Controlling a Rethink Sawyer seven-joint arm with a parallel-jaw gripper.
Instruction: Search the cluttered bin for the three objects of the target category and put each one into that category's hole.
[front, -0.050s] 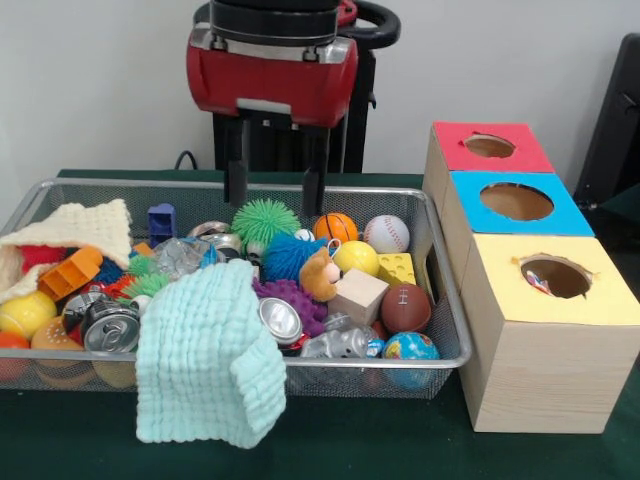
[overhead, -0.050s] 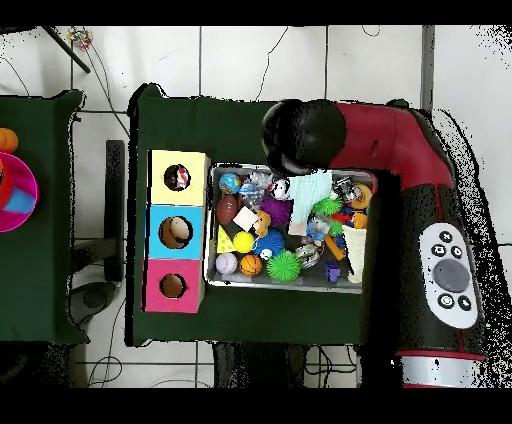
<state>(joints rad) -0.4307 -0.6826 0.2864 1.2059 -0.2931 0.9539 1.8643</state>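
Bin (front, -0.050s: 445, 300) of wire mesh sat directly below the gripper (front, -0.050s: 272, 195), packed with clutter. Front view: the gripper hung above the bin's near rim, its two dark fingers (front, -0.050s: 236, 165) spread wide with nothing between them. Well behind it lay a green spiky ball (front, -0.050s: 265, 220); a little to its right were an orange basketball (front, -0.050s: 336, 227), a baseball (front, -0.050s: 386, 233) and a yellow ball (front, -0.050s: 356, 258). Nearer the camera lay a toy football (front, -0.050s: 406, 307) and a globe ball (front, -0.050s: 411, 347). A mint cloth (front, -0.050s: 208, 355) draped over the near rim, well below and left of the gripper, likely hiding items. Three boxes stood right of the bin: red hole (front, -0.050s: 489, 146), blue hole (front, -0.050s: 516, 201), yellow hole (front, -0.050s: 555, 277), the yellow one seemingly already holding something. Overhead view: the arm's head covered the gripper, so its fingers could not be seen; the boxes (overhead, -0.050s: 177, 229) flanked the bin (overhead, -0.050s: 290, 284) on the side away from the arm. Target category was not shown. Judged advice: pick an exposed, isolated item, come down straight, keep fingers clear of the mesh wall and neighbours, then lift high before crossing to the holes.
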